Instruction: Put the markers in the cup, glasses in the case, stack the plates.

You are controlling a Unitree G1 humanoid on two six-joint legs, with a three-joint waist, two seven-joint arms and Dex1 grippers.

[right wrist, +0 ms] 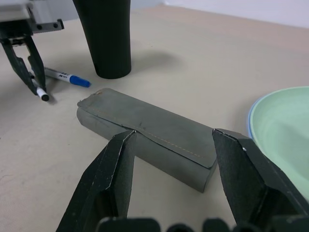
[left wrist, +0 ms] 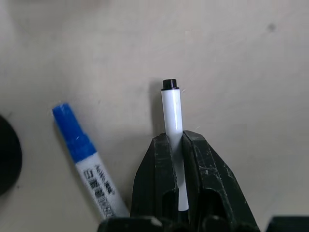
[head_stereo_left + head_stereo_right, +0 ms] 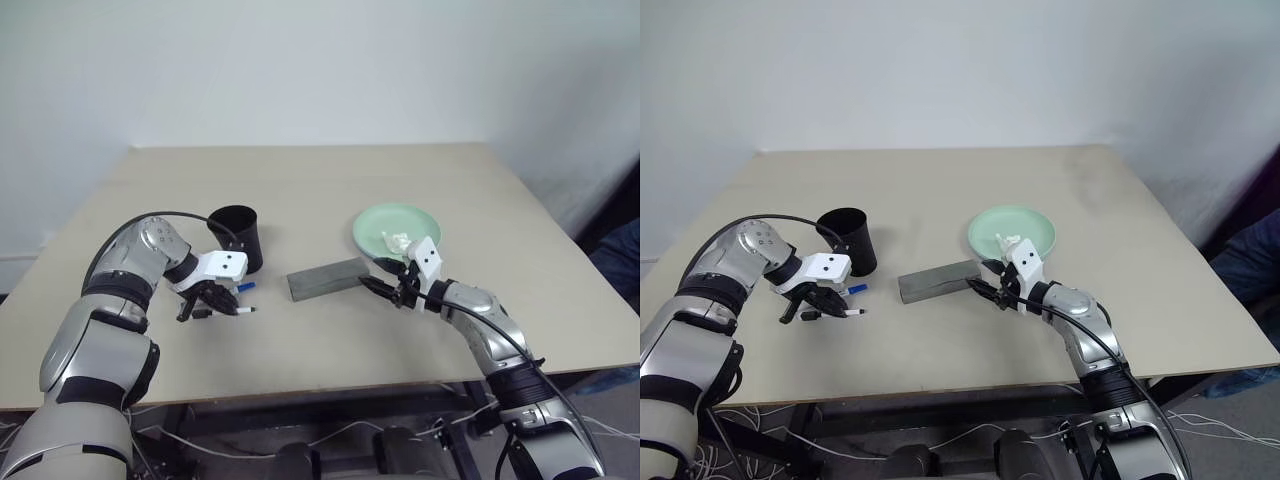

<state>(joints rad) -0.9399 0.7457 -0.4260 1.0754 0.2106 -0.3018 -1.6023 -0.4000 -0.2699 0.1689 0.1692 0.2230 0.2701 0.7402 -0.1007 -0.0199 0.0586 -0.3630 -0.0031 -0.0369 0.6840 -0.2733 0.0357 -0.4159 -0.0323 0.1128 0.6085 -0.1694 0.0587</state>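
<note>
Left gripper (image 2: 176, 145) pinching the dark-capped marker (image 2: 172, 113) beside the cup (image 3: 238, 238), blue-capped marker (image 2: 79, 145) lying clear of the cup, right gripper (image 1: 174, 159) wide by the case (image 1: 149, 133)

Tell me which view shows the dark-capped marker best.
The left wrist view: the dark-capped marker fills the centre, clamped between the left gripper fingers. The eye views and right wrist view show it small, beside the blue-capped marker.

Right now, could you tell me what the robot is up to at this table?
The left tool is shut on the dark-capped marker near the black cup, while the blue-capped marker lies on the table. The right tool hovers open at the grey case. The mint plate sits stacked on the blue one, whose rim peeks out.
</note>
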